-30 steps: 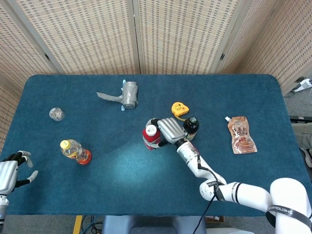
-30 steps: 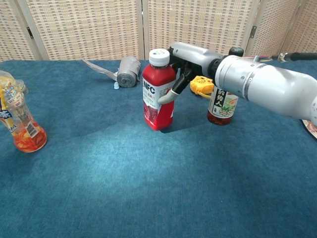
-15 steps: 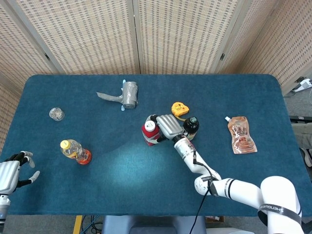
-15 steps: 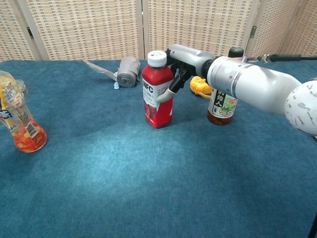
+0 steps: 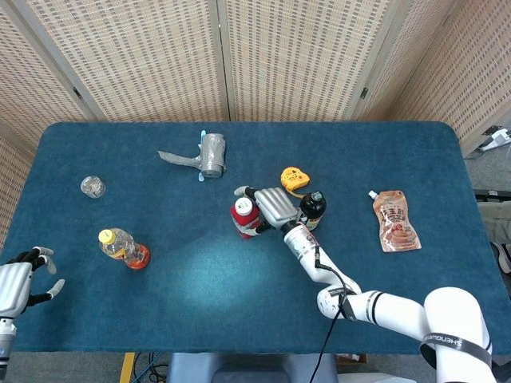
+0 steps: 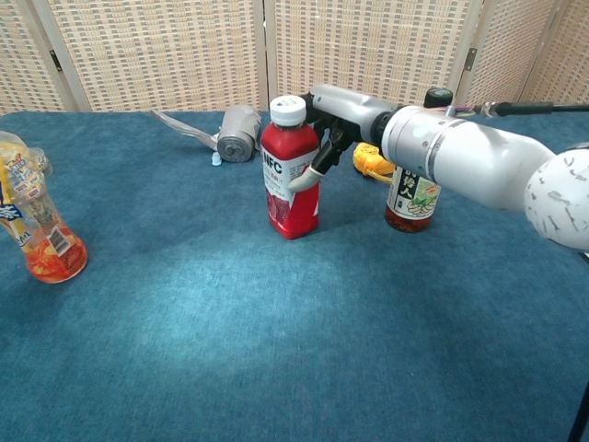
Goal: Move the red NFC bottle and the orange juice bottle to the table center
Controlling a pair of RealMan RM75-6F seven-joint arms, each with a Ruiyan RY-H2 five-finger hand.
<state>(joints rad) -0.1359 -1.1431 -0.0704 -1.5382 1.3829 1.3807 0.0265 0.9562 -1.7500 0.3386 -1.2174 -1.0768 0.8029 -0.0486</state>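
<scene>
The right hand (image 6: 333,124) is clamped around the red bottle (image 6: 289,168), which stands upright near the table (image 5: 383,152) centre; the orange juice bottle (image 5: 121,247) stands well apart, toward the left edge. The left hand (image 5: 17,281) hangs off that edge, fingers apart, holding nothing.

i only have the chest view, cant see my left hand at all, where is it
Observer: The left hand is at the table's near-left edge in the head view, fingers apart, holding nothing.
Operator: how far is it from the orange juice bottle
Observer: Apart from it. The orange juice bottle stands further in on the blue table, to the hand's right.
Operator: anything behind that bottle i cant see
Observer: A small clear jar sits further back on the left.
Operator: and past the dark bottle on the right
Observer: A flat brown pouch lies there.
</scene>
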